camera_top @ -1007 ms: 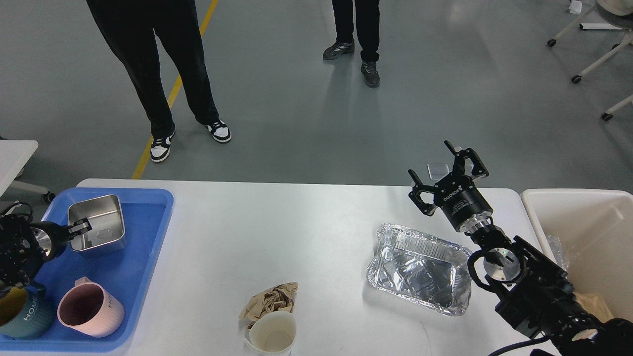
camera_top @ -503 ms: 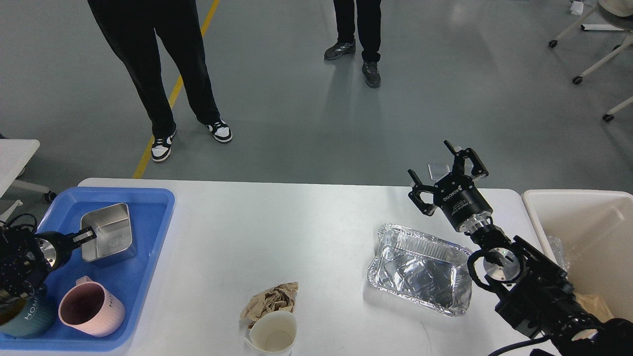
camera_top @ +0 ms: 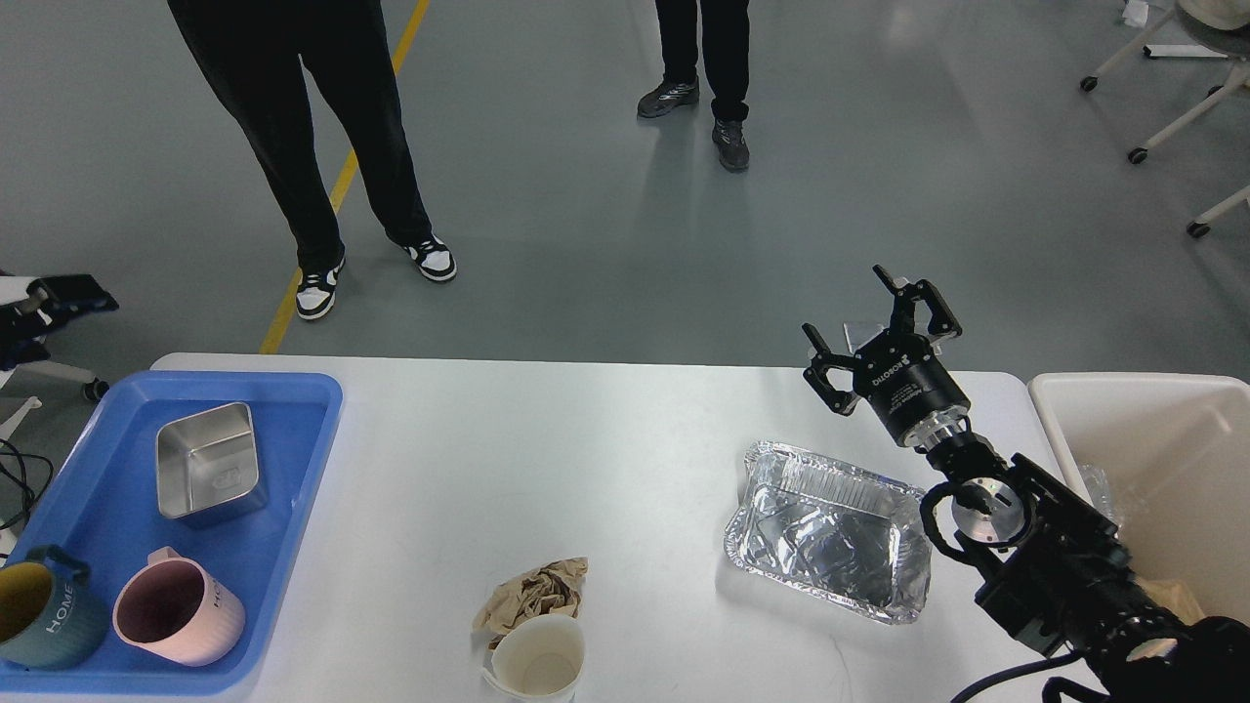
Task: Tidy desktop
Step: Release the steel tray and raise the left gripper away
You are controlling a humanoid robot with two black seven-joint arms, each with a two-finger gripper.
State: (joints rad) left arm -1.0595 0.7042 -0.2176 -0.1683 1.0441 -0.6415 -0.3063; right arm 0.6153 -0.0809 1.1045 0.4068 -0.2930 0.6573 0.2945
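The white desktop (camera_top: 547,459) holds a crumpled foil tray (camera_top: 830,532) at the right, a wad of brown paper (camera_top: 537,591) and a paper cup (camera_top: 539,659) at the front middle. My right gripper (camera_top: 876,314) is open and empty, held above the desktop's far edge just beyond the foil tray. My left arm has left the blue tray (camera_top: 322,391). Only a dark part (camera_top: 68,293) shows at the far left edge; it may be my left gripper, and its fingers cannot be told apart.
The blue tray holds a square steel container (camera_top: 207,462), a pink mug (camera_top: 171,610) and a teal mug (camera_top: 39,610). A cream bin (camera_top: 1152,420) stands off the right end. Two people stand on the floor beyond the desktop.
My left gripper let go of the steel container, which now lies in the blue tray, and the arm drew back out to the left. My right gripper rose slightly.
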